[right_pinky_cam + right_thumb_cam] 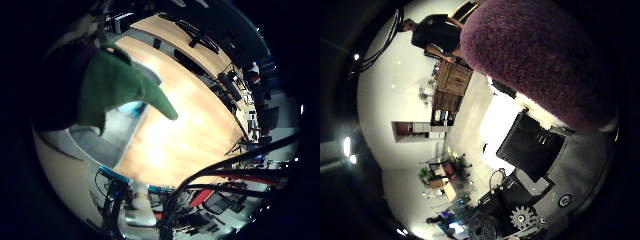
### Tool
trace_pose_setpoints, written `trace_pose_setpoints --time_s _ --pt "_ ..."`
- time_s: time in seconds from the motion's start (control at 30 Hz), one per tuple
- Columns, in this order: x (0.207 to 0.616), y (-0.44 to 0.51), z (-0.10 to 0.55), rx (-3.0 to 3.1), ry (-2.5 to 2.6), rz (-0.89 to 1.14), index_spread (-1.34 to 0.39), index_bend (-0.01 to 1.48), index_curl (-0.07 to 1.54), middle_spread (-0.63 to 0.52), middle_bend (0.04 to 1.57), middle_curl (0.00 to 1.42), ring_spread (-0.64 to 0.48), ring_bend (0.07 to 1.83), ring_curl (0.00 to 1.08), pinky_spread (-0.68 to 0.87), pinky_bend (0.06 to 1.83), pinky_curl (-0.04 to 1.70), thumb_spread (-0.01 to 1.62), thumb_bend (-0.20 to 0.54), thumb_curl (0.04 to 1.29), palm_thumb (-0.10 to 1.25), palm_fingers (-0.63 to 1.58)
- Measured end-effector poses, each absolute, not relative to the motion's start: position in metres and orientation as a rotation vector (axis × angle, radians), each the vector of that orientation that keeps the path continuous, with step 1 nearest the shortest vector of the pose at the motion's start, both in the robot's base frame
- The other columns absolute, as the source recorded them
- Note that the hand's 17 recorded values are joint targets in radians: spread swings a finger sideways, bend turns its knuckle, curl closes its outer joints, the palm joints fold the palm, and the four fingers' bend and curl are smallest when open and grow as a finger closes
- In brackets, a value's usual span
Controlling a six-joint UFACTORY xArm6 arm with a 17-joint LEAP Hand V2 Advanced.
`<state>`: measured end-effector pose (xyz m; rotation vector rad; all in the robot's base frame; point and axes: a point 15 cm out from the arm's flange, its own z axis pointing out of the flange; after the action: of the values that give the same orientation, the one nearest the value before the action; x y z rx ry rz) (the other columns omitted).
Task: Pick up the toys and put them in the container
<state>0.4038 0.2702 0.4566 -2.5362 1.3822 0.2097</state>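
A green plush toy (120, 80) hangs close against my palm in the right little finger side palm view, high above a wooden table (195, 125). A grey container (108, 138) lies on the table just beneath the toy. In the right thumb side palm view a fuzzy purple plush part (540, 60) fills much of the picture, pressed close to the palm. I cannot tell whether green and purple belong to one toy.
Dark boxes and devices (195, 40) stand along the table's far side. Red and blue frame parts (215, 190) lie beyond the table's near edge. The right thumb side palm view shows a room with wooden furniture (450, 85) and a black monitor (530, 145).
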Motion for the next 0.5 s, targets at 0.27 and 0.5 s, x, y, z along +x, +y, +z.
trace_pose_setpoints --time_s 0.27,0.5 --pt "0.421 0.284 0.429 -2.568 1.416 0.162 -0.27 1.09 0.58 -0.18 1.24 0.55 -0.21 1.35 0.51 -0.34 1.19 0.58 1.30 -0.012 0.36 0.81 1.29" --pt "0.435 0.277 0.419 -2.572 1.447 0.114 -0.27 1.09 0.58 -0.18 1.24 0.55 -0.21 1.35 0.51 -0.34 1.19 0.58 1.30 -0.012 0.35 0.80 1.29"
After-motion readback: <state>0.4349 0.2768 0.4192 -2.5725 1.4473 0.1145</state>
